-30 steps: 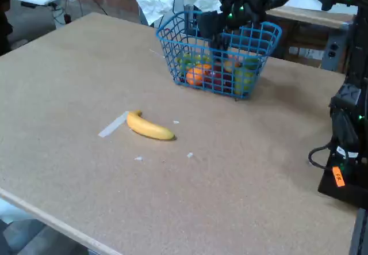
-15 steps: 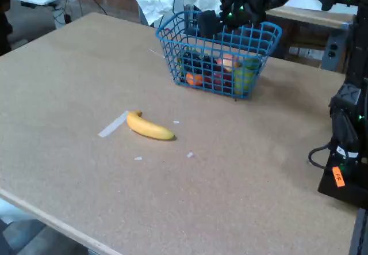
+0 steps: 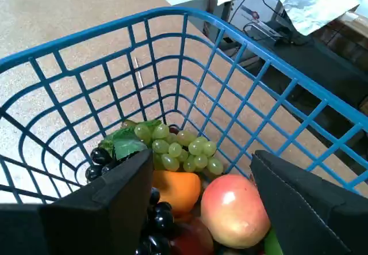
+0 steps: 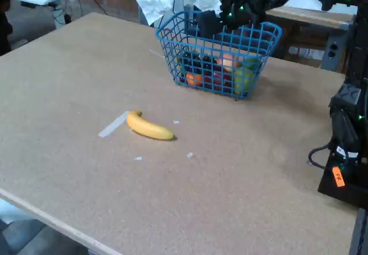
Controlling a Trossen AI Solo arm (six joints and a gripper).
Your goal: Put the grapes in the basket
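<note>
Basket first: your blue wire-grid basket (image 4: 221, 56) is sitting at the table's far side, already holding the glossy dark purple-black grapes (image 3: 154, 219) among other fruit, so the placing looks done. Your black gripper (image 3: 198, 200) is hovering just above them, jaws spread wide, gripping nothing; only pulling away seems left.

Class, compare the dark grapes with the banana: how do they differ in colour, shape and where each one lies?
The grapes are glossy purple-black; the banana is plain yellow. The grapes form a cluster of small round berries with a green leaf; the banana is one long curved piece. The grapes lie inside the blue basket among other fruit, under the open gripper; the banana lies alone on the table. Both are fruit.
</note>
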